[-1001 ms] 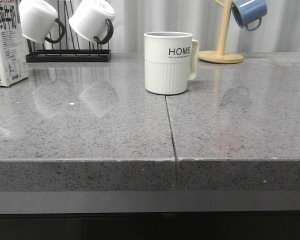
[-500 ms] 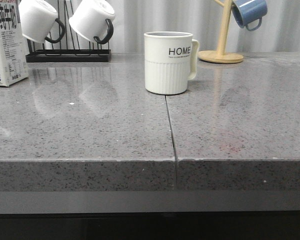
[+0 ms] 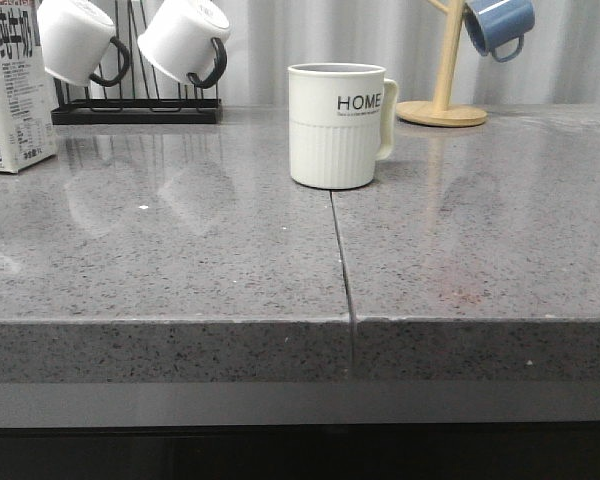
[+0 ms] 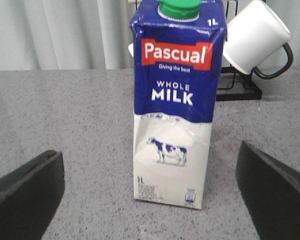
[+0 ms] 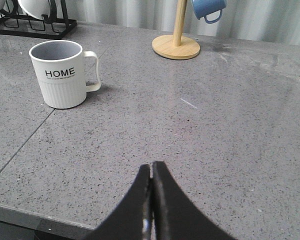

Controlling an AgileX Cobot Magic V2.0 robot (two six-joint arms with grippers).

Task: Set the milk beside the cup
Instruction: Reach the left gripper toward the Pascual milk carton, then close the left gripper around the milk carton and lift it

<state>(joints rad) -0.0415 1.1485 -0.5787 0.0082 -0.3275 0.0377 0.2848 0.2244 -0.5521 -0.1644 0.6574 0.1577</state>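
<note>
Green-capped milk [image 4: 174, 105] between left pincer [image 4: 155, 187] fingers

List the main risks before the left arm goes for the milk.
The milk is tall and narrow; a one-sided nudge from the open left gripper could tip it. A white mug hangs close behind it and could get bumped. Set down carelessly, the carton might knock the cup.

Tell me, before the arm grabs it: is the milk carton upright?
Upright: the milk carton stands on its base, green cap on top.

Glossy grey speckled countertop [image 3: 180, 260] before a pale corrugated wall [image 3: 280, 40].
</note>
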